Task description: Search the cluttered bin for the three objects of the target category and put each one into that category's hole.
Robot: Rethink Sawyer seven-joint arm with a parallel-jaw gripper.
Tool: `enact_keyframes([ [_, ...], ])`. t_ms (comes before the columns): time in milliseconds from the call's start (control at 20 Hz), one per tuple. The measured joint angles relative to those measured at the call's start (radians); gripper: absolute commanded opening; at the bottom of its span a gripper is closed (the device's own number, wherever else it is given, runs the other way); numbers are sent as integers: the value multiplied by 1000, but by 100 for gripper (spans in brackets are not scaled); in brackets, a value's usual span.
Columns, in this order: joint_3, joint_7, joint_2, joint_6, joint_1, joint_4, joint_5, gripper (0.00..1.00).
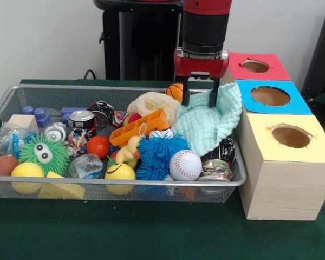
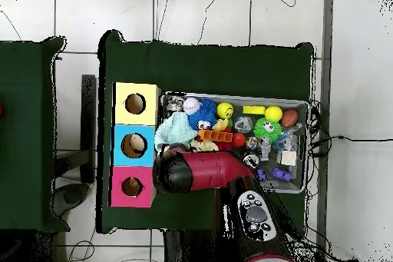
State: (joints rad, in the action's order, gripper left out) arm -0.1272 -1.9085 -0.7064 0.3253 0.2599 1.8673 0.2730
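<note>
The bin (image 1: 124, 184) is a silver wire mesh basket full of toys, balls and cans; it also shows in the overhead view (image 2: 307, 145). The red-faced hole (image 1: 255, 66) is in the farthest of three boxes right of the bin, and shows in the overhead view (image 2: 132, 187). My gripper (image 1: 199, 99) hangs over the bin's far right corner. It is open and empty, with its fingertips (image 1: 212, 101) just at the top of a mint green knitted cloth (image 1: 208, 127). A small orange basketball (image 1: 175, 91) sits just left of the gripper. In the overhead view the arm (image 2: 201, 171) hides the gripper.
The blue-faced hole (image 1: 270, 96) and the yellow-faced hole (image 1: 291, 136) lie nearer the camera. In the bin are a baseball (image 1: 185, 164), a blue fuzzy ball (image 1: 158, 154), a red ball (image 1: 98, 146), a green fuzzy ball (image 1: 43, 154), yellow balls (image 1: 119, 173), and cans (image 1: 82, 120).
</note>
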Motion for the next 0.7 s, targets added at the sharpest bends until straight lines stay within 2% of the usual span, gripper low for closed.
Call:
enact_keyframes([
  [400,-48,0,-19,80,65,-4,30,100],
  [700,-82,0,-18,140,84,-54,43,100],
])
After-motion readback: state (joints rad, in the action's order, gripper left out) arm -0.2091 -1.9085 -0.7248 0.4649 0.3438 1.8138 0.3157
